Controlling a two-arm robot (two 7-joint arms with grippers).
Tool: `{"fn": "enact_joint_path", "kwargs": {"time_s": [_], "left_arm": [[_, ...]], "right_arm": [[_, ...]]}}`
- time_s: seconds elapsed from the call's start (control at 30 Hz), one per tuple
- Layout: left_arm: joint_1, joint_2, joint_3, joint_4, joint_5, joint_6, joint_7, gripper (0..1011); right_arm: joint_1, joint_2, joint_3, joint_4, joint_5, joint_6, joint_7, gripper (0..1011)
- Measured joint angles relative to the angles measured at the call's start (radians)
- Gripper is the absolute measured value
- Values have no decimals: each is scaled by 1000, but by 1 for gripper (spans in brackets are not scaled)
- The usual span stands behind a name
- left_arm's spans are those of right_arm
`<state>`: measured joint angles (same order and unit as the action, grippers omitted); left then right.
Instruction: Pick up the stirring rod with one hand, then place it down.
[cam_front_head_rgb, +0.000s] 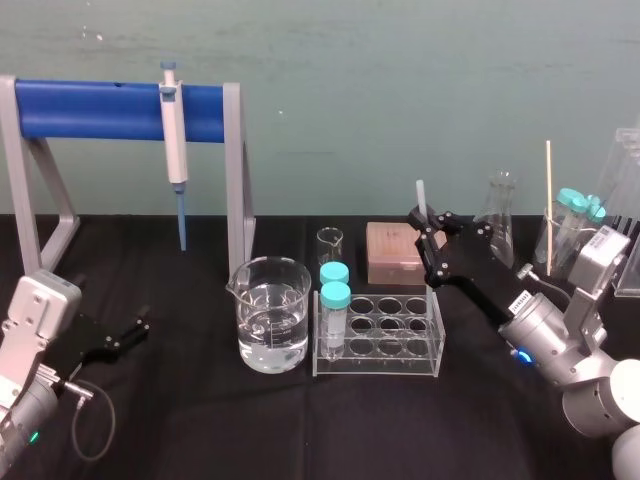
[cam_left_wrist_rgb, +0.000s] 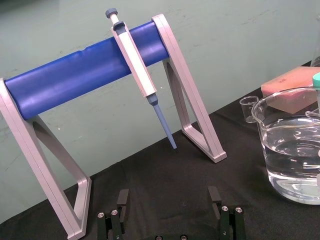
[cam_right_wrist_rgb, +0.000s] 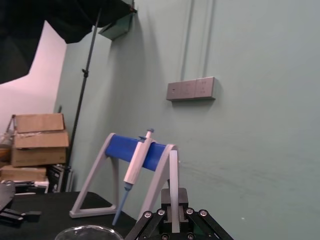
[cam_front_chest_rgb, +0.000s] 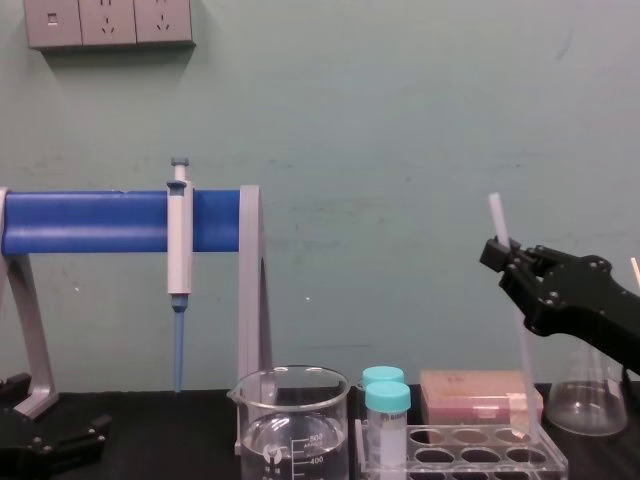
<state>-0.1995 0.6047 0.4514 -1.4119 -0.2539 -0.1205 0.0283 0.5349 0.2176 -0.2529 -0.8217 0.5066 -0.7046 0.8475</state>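
**Left end effector (cam_front_head_rgb: 135, 328) open at the front, right end effector (cam_front_head_rgb: 430, 228) clamped on the rod**

Near the bench's (cam_front_head_rgb: 180, 420) front left corner, the black two-fingered left end effector lies low over the black cloth. The left wrist view shows its fingers (cam_left_wrist_rgb: 122, 200) well apart with nothing between them.

The black right end effector hangs above the right half of the bench, behind the tube rack. Its jaws are closed on the one long, thin, translucent whitish stirring rod (cam_front_chest_rgb: 495, 215). The rod stands nearly upright, with its top poking above the jaws. Its lower part runs down towards the rack's right end, and whether it touches anything cannot be told.

At mid-bench stands one clear glass beaker (cam_front_head_rgb: 270, 315) part-filled with water, its graduations reading 500 and 400. Just beside it is one clear plastic tube rack (cam_front_head_rgb: 385, 340), with two teal-capped tubes (cam_front_head_rgb: 334, 300) at its left end.

Towards the back edge sit one small empty glass vessel (cam_front_head_rgb: 330, 245), one pinkish box (cam_front_head_rgb: 395, 252) and one conical glass flask (cam_front_head_rgb: 502, 215).

At the back left, one grey-white pipette with a blue tip (cam_front_head_rgb: 175, 150) hangs on a blue-barred grey stand (cam_front_head_rgb: 100, 108).

The small white label (cam_front_head_rgb: 521, 300) on the right arm is too small to read.
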Motion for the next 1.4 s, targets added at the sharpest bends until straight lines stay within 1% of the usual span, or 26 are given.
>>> {"fn": "enact_joint_path", "kwargs": {"time_s": [0.2, 0.4, 0.47, 0.57, 0.73, 1.07, 1.4], "left_arm": [[0, 0, 0, 0, 0, 0, 0, 1000], [0, 0, 0, 0, 0, 0, 0, 1000], [0, 0, 0, 0, 0, 0, 0, 1000], [0, 0, 0, 0, 0, 0, 0, 1000], [0, 0, 0, 0, 0, 0, 0, 1000], [0, 0, 0, 0, 0, 0, 0, 1000], [0, 0, 0, 0, 0, 0, 0, 1000]], "right_arm": [[25, -12, -9, 44, 21, -2, 45, 71], [59, -31, -11, 120, 57, 5, 102, 71], [63, -34, -11, 129, 60, 7, 107, 71], [77, -43, -8, 167, 74, 16, 128, 72], [85, -49, -5, 194, 79, 26, 136, 71], [103, -58, 3, 254, 79, 65, 140, 71], [116, -58, 1, 282, 47, 97, 120, 71]]}}
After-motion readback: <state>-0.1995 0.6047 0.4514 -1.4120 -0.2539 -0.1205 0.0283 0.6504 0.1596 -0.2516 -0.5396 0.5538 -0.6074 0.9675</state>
